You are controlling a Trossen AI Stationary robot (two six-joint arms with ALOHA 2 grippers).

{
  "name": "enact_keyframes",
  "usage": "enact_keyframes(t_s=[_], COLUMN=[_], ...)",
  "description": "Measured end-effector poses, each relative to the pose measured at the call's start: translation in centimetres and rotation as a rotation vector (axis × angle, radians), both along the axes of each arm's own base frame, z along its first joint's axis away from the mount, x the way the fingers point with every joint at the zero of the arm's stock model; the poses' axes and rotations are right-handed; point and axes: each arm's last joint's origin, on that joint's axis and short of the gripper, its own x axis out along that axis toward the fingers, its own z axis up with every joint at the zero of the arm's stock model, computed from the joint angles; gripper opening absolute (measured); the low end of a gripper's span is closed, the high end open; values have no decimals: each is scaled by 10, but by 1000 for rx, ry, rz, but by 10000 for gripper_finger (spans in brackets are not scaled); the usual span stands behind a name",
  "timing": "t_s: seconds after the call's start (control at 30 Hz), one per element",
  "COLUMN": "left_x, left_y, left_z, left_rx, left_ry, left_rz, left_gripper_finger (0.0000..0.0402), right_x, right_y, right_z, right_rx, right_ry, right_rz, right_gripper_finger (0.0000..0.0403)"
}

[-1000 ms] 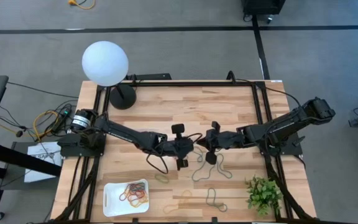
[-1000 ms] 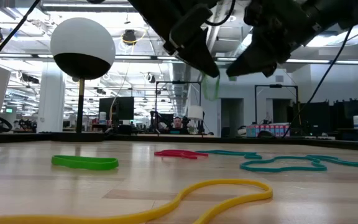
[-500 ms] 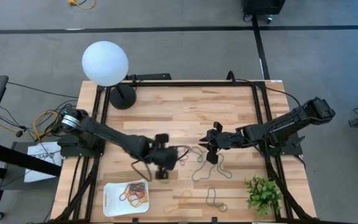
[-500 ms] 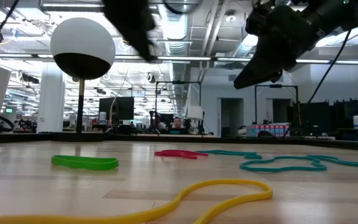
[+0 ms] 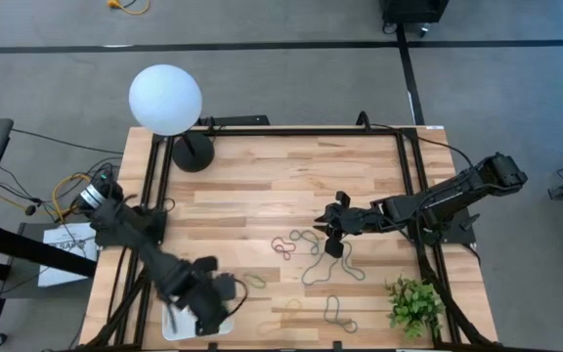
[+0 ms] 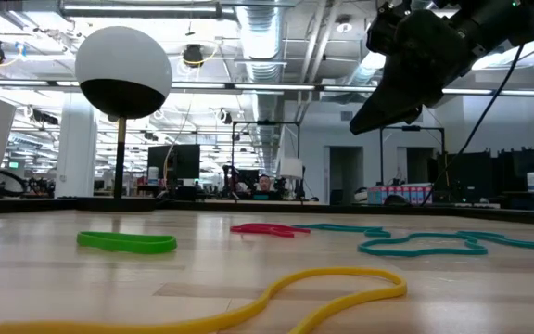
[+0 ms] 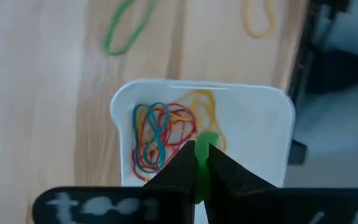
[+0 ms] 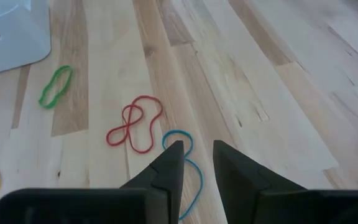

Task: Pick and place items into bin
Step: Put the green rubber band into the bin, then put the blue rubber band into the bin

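Left gripper (image 7: 197,163) swung from table centre to directly above tray (image 7: 272,124), fingers clamped on green band (image 7: 205,142); drop likely next. Right gripper (image 8: 196,163) parted since handoff, empty, red band (image 8: 135,124) and blue band (image 8: 182,158) just ahead. Wooden table (image 5: 291,176); open hall behind.

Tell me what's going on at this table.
Two robot arms are clearing rubber bands off the table into a white bin. The left tool is shut on a green band and hangs over the bin, which already holds a pile of bands. The right tool is open near mid-table, above a blue band and beside a red band. More bands lie loose on the wood.
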Motion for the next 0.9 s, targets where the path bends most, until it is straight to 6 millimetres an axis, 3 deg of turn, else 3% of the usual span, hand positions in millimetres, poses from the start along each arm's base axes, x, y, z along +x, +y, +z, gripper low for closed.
enact_keyframes(t_s=[0.2, 0.67, 0.9], left_x=[-17, -23, -22], left_y=[-8, -1, 1], left_z=[-16, -36, -36], left_rx=[29, 76, 119], left_ry=[-11, 38, 1], left_rz=[262, 266, 218], left_gripper_finger=[0, 91, 103], right_x=[0, 0, -8], right_y=[0, 0, -2], right_z=[0, 0, -10], right_rx=[0, 0, 2], right_ry=[-2, 2, 121], right_rz=[0, 0, -20], right_gripper_finger=[82, 82, 82])
